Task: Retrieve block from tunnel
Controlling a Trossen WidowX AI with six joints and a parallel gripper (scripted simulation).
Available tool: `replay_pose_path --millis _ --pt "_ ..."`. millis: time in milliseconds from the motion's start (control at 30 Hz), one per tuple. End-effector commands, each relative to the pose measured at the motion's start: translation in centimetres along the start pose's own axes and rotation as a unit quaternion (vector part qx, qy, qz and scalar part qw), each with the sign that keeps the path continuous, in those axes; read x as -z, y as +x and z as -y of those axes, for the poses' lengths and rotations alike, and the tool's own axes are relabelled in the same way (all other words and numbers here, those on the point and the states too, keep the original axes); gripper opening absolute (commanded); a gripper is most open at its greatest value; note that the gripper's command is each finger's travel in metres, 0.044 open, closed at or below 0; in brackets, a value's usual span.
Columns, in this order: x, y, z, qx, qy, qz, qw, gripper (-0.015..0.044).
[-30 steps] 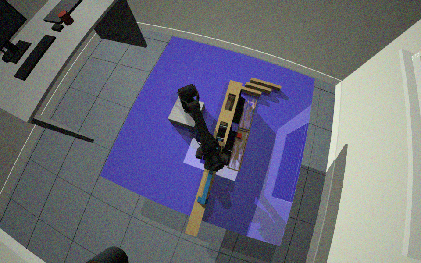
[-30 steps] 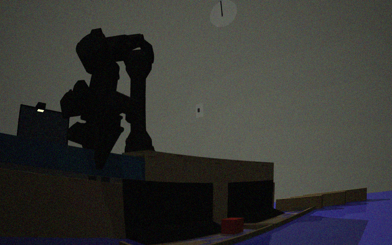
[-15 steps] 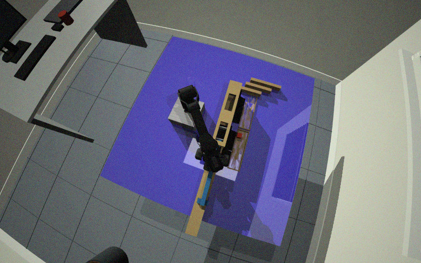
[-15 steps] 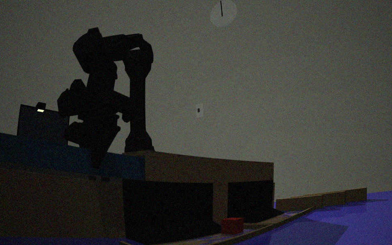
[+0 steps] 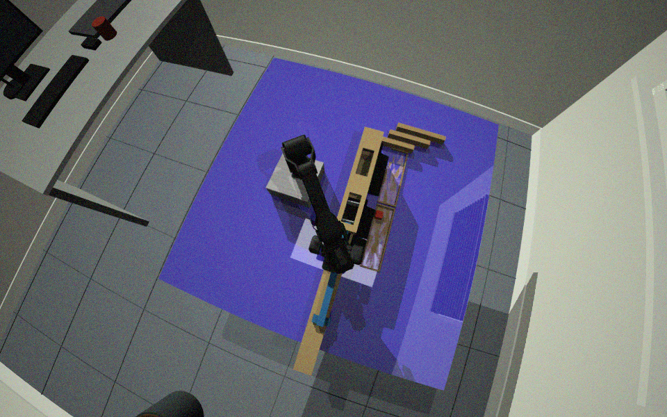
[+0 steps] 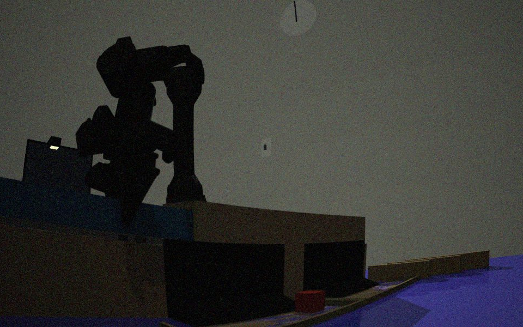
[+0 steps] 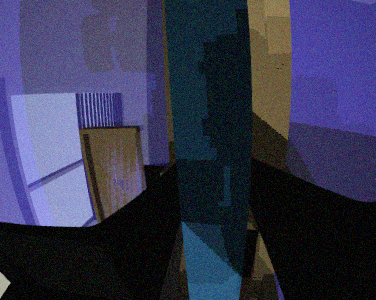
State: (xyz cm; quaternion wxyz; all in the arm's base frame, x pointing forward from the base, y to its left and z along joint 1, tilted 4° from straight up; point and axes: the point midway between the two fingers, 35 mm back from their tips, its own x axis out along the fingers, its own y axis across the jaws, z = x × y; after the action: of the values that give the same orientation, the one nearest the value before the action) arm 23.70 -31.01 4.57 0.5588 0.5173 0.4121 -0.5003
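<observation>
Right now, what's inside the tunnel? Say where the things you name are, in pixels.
Tunnel (image 5: pixel 373 135) (image 6: pixel 293 260): pale-edged parts through one top window, unidentifiable; side openings show only darkness, rest covered. Red block (image 5: pixel 379 213) (image 6: pixel 310 301) sits outside, beside it.

The handle (image 5: pixel 328 299) (image 6: pixel 52 205) (image 7: pixel 213 190) is blue, the tunnel (image 5: pixel 373 135) (image 6: pixel 324 227) is light brown like wood, and the small block (image 5: pixel 379 214) (image 6: pixel 310 301) is red; the gripper (image 5: pixel 337 264) (image 6: pixel 128 221) (image 7: pixel 214 166) is black, and the surface (image 5: pixel 212 233) (image 6: pixel 511 292) (image 7: pixel 338 65) is bright purply blue, while the long tray (image 5: pixel 390 222) (image 6: pixel 377 298) has brown and whitish streaks
</observation>
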Motion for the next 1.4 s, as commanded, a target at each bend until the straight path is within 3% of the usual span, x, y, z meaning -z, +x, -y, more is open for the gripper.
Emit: replay_pose_path --millis 0,267,567,833,1067,1367 --pt "-1.0 0.1 0.1 -0.002 0.006 0.017 1.000 0.0000" --pt "-1.0 0.1 0.1 -0.002 0.006 0.017 1.000 0.0000" --pt "-0.1 -0.4 -0.1 0.000 0.001 0.002 1.000 0.0236" --pt "-0.5 -3.6 -0.7 -0.002 0.005 0.015 1.000 0.0440" --pt "4.3 -4.6 -0.9 -0.003 0.006 0.014 1.000 0.0440" --pt "4.6 -4.1 -0.8 -0.003 0.006 0.014 1.000 0.0440"
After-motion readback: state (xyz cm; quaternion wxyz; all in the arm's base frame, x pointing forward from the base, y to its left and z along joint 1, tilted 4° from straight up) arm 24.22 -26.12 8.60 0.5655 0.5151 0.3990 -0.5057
